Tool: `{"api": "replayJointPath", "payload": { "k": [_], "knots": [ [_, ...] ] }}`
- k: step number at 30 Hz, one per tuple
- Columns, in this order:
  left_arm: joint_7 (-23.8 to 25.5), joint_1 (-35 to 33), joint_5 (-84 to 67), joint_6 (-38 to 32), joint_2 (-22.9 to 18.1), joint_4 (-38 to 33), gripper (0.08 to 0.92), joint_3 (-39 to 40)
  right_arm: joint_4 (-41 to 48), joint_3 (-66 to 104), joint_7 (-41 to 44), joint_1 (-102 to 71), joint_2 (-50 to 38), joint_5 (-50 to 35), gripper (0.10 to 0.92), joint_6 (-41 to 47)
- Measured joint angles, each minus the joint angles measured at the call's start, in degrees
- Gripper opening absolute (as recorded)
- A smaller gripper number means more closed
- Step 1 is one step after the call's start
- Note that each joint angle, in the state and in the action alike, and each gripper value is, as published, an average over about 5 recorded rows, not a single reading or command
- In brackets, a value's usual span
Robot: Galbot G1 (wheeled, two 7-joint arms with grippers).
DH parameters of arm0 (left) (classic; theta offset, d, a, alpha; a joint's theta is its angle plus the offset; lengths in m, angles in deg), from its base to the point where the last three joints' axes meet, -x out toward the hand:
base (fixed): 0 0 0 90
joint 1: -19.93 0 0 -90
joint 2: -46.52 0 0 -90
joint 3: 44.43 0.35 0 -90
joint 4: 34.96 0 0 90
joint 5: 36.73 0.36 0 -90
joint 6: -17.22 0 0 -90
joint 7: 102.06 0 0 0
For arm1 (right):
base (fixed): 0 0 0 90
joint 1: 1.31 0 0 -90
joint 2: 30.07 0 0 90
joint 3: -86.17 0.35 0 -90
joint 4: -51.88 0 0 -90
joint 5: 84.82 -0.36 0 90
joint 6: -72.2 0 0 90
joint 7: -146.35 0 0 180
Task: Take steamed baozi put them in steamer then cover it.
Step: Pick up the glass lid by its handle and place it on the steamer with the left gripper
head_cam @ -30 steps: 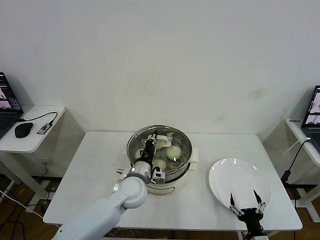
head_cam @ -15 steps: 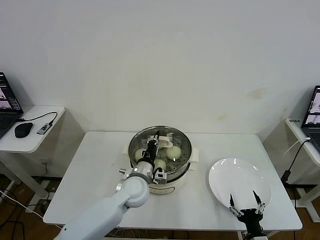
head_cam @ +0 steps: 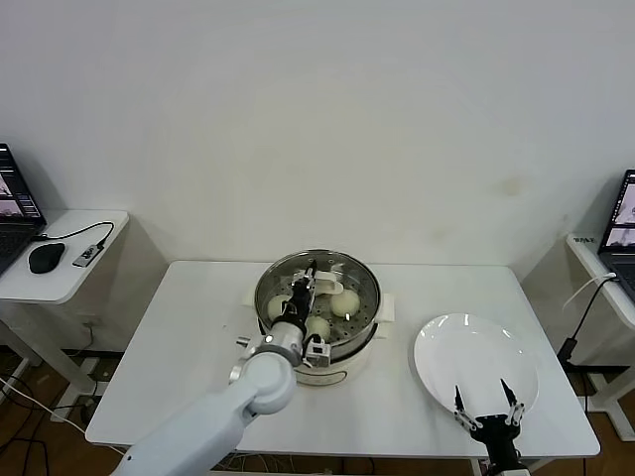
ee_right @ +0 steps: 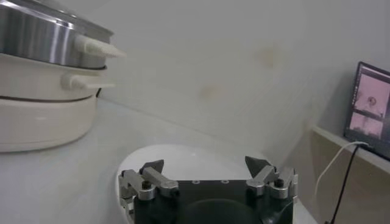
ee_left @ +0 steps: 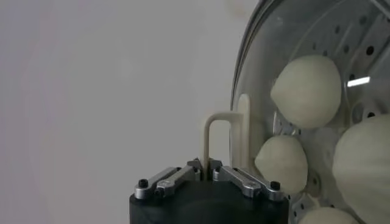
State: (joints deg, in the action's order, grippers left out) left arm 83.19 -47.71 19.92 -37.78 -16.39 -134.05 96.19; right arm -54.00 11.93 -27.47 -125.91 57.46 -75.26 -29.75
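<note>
The steamer [head_cam: 349, 340], a shiny steel pot on a white base, stands mid-table. Several cream-white baozi [head_cam: 345, 302] lie on its perforated tray, seen through the glass cover [head_cam: 357, 276] that lies over the pot. My left gripper [head_cam: 310, 278] reaches in level from the near side and is shut on the cover's cream handle [head_cam: 323, 287]. In the left wrist view the jaws of the left gripper [ee_left: 206, 165] pinch the thin handle loop [ee_left: 218, 118], with baozi [ee_left: 306, 91] under the glass beside it. My right gripper [head_cam: 486, 405] hangs open over the near edge of the plate, holding nothing.
A flat white plate [head_cam: 476, 357] lies bare at the table's right, also under the right gripper [ee_right: 205, 163] in the right wrist view. Side desks with laptops [head_cam: 10, 213] flank the table. The steamer's side handles [ee_right: 97, 47] stick out toward the plate.
My left gripper has barely moved with the cover's handle, keeping the cover over the steamer. The right arm has stayed put.
</note>
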Motion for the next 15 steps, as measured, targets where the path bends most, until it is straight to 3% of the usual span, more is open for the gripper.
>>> {"api": "replayJointPath", "payload": {
  "k": [15],
  "knots": [
    [-3.6,-7.6,-2.5,-2.1,3.4,-9.5,0.664,-4.2,-0.5,-0.4,0.0,-0.8,0.3,0.8,0.823,-0.2]
  ]
}}
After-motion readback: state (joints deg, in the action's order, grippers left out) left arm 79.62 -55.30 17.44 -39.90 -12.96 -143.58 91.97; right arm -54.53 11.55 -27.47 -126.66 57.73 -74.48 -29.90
